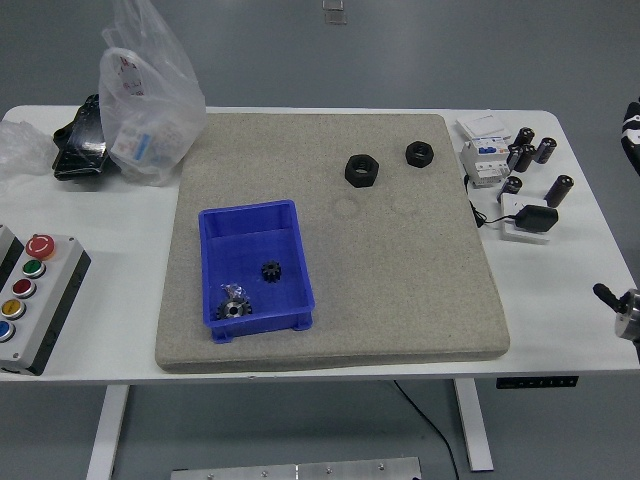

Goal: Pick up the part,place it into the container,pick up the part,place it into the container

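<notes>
We see the bin (208,262) on the mat's (400,280) near left part, two gears (270,270) inside it; two nuts (362,169) lie toward the mat's far right corner; the button box (30,300) sits at the tabletop's left edge

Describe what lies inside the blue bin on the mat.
Inside the blue bin lie a small black gear and a metallic toothed part near the front wall; whatever sits beneath them is hidden.

Only a sliver of the right hand (622,309) shows at the picture's right edge, beside the table.
</notes>
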You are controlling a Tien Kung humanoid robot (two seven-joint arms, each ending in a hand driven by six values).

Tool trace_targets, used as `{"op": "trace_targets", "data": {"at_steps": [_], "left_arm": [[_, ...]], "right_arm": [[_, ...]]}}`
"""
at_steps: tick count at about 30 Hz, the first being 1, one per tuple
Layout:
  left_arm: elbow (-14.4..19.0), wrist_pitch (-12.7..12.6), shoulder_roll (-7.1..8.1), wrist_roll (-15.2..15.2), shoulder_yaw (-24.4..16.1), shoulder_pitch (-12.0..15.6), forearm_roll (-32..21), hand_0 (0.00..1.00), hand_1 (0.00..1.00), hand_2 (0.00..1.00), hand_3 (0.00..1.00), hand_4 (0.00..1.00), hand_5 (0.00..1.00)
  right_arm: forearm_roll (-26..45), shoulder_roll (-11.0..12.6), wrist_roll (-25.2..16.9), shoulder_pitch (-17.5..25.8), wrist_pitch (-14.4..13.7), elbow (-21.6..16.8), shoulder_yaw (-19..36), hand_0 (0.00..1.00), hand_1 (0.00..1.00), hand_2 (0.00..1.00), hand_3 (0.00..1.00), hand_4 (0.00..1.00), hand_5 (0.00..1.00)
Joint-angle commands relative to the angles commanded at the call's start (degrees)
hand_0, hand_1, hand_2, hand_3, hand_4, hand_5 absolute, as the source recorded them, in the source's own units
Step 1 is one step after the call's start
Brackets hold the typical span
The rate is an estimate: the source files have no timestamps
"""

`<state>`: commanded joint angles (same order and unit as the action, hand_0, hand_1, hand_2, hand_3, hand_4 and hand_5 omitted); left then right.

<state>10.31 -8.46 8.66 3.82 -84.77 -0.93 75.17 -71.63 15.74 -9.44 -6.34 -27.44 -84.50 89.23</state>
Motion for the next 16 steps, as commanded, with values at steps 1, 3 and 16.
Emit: {"op": "trace_targets", "data": {"at_steps": [1,3,16], "left_arm": [[0.0,0.0,-0.04,0.0,0.0,0.0,0.0,0.619,0.593,0.539,0.628,0.711,0.259],[0.0,0.0,-0.08,-0.1,-0.1,0.1,-0.1,0.619,0.593,0.539,0.628,0.711,0.259],[0.0,0.2,-0.39,-0.5,0.1,0.5,-0.8,0.619,0.597,0.547,0.628,0.711,0.258]], "right_arm": [[0.0,0.0,0.0,0.0,0.1,0.0,-0.1,0.498,0.602,0.667,0.654,0.674,0.18],[0.1,0.0,0.0,0.0,0.1,0.1,-0.3,0.498,0.602,0.667,0.654,0.674,0.18],[0.5,-0.1,-0.1,0.3,0.5,0.6,-1.1,0.499,0.603,0.666,0.685,0.551,0.285]]}}
